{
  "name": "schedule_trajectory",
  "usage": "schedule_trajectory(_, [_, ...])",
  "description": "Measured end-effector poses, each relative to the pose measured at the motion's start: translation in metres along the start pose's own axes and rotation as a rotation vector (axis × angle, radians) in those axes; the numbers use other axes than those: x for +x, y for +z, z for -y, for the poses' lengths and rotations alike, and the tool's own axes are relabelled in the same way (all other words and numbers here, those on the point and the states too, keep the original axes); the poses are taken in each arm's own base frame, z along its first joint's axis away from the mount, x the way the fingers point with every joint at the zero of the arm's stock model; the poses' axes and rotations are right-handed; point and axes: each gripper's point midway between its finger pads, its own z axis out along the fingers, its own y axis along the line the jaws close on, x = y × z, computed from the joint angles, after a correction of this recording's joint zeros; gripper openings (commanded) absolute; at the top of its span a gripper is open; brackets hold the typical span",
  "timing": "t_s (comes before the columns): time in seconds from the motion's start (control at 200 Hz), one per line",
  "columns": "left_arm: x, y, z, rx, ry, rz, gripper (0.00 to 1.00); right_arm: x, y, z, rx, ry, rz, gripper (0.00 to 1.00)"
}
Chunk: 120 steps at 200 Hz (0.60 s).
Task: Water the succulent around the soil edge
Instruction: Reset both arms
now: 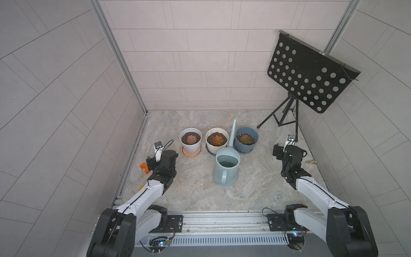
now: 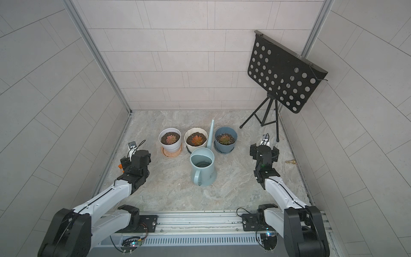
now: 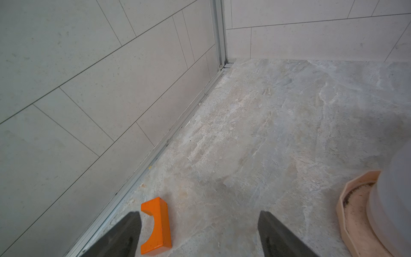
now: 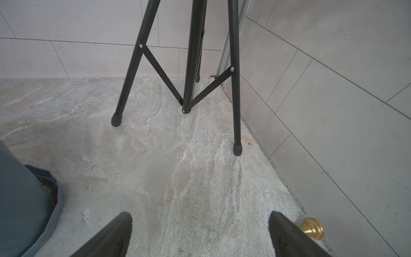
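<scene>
Both end effectors [image 3: 198, 213] [image 4: 200, 213] spread, empty; one watering can [image 1: 226, 171], three potted succulents [image 1: 191, 139] [image 1: 217, 140] [image 1: 245, 139].

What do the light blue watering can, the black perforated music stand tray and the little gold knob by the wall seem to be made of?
Light blue watering can: probably moulded plastic, matte, even colour, thick rounded rim.
Black perforated music stand tray: likely painted sheet metal, thin with punched round holes.
Little gold knob: seemingly brass, shiny yellow gloss.

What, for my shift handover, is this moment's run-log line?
stage: before pickup | left gripper: open, empty | right gripper: open, empty | light blue watering can: upright, holds water, ungripped
</scene>
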Motion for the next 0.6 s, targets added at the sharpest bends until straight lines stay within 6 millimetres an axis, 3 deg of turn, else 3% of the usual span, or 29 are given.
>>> schedule_trajectory(0.22, [0.013,0.026,0.031,0.064,0.111,0.003,0.88,0.007,0.009,-0.005,-0.001,0.011,-0.012,1.0])
schedule_trajectory(0.41, [0.002,0.047,0.055,0.165,0.065,0.051,0.87,0.02,0.022,-0.03,-0.012,-0.014,-0.016,1.0])
schedule_trajectory(0.54, [0.025,0.061,0.063,0.211,0.079,0.0,0.88,0.034,0.03,-0.038,-0.006,-0.072,-0.018,1.0])
schedule_trajectory(0.6, [0.023,0.064,0.062,0.23,0.064,-0.01,0.89,0.036,0.035,-0.036,-0.001,-0.063,-0.013,1.0])
